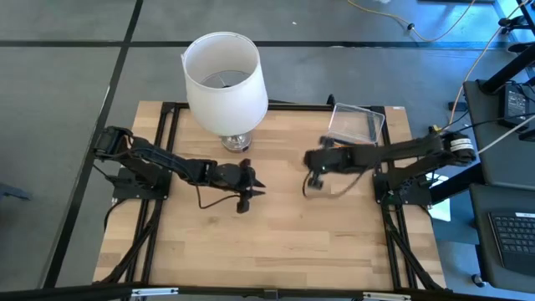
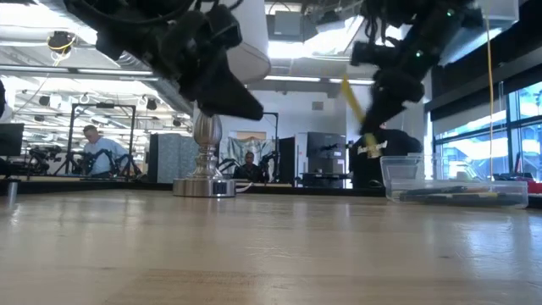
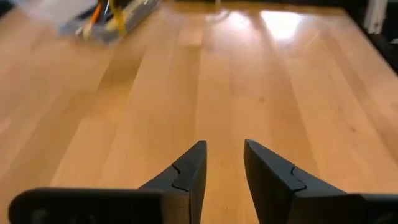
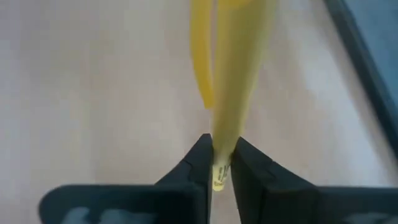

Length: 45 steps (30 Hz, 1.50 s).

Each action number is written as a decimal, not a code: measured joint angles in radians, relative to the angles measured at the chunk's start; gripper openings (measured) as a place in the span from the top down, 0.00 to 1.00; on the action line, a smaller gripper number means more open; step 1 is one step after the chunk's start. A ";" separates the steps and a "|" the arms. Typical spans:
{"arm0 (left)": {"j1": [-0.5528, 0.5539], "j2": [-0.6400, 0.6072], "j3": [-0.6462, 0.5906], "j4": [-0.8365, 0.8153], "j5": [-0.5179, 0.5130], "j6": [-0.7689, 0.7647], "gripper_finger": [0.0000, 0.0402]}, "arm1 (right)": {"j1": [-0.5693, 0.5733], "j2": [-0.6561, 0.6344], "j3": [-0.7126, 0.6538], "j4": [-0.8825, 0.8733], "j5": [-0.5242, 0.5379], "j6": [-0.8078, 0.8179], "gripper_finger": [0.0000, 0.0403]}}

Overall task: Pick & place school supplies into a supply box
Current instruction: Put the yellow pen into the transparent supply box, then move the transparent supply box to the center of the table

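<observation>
A: Entry, right arm. Where is the right gripper (image 4: 222, 163) and what does it carry?

B: It is raised above the table (image 1: 276, 242), right of centre in the high view. The wrist view shows its two dark fingers closed tight on a yellow pen (image 4: 239, 68), gripped near one end, with the pen's clip visible along the barrel. In the low view the pen (image 2: 353, 99) hangs tilted, clear of the wood.

A: Supply box?

B: The clear supply box (image 1: 355, 123) sits at the far right part of the table, beyond the right arm's forearm in the high view. In the low view it (image 2: 457, 182) rests flat on the wood, and several pens and pencils (image 2: 461, 194) lie inside along its bottom. The held pen is outside it, apart from its rim.

A: Left arm?

B: The left gripper (image 3: 222, 168) hovers over bare wood near the table's middle, just left of centre in the high view (image 1: 251, 186). Its fingers stand partly apart with a clear gap between the tips, and nothing is between them. The two grippers face each other across a gap, not touching.

A: Other objects?

B: A lamp with a white shade (image 1: 224, 79) and a metal base (image 2: 203, 185) stands at the far side of the table. A person (image 2: 91, 148) is in the room behind.
</observation>
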 joint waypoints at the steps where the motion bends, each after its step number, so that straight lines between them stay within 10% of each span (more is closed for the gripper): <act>1: 0.000 0.001 0.000 -0.014 -0.006 -0.014 0.76 | -0.021 -0.007 0.036 -0.122 0.031 0.043 0.89; 10: 0.000 0.013 0.000 -0.043 -0.010 -0.050 0.77 | -0.234 -0.002 0.134 -0.736 0.073 0.202 0.89; 24: 0.000 0.013 0.000 -0.043 -0.010 -0.047 0.77 | -0.465 0.005 -0.071 -0.646 -0.059 0.123 0.86; 45: 0.000 0.010 0.000 -0.046 0.021 -0.049 0.78 | -0.475 0.004 -0.065 -0.612 -0.078 0.117 0.81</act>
